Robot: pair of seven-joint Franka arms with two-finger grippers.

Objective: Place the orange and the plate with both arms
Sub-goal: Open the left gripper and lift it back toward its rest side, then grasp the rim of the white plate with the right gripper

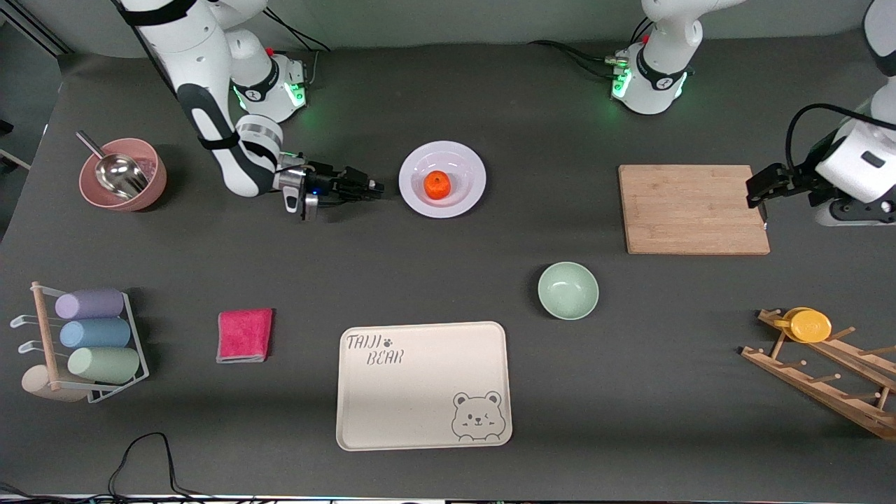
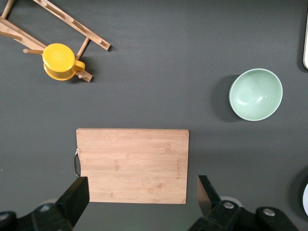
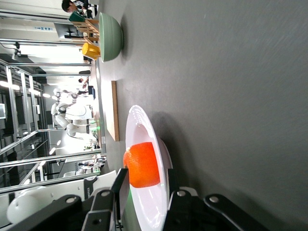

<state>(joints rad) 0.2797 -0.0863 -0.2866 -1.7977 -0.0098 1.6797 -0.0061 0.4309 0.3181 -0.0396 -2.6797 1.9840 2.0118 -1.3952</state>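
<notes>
Right gripper (image 1: 375,187): low at plate (image 1: 442,179) rim, fingers just short of rim. Orange (image 1: 437,185): in plate. Left gripper (image 1: 756,192): jaws apart, waiting over cutting board (image 1: 693,208).

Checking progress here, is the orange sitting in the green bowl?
No, the orange rests in the middle of the plate; the green bowl holds nothing.

Dark table (image 1: 490,84) with plate (image 1: 442,179), tray (image 1: 423,385), probably cloth (image 1: 244,335).
</notes>
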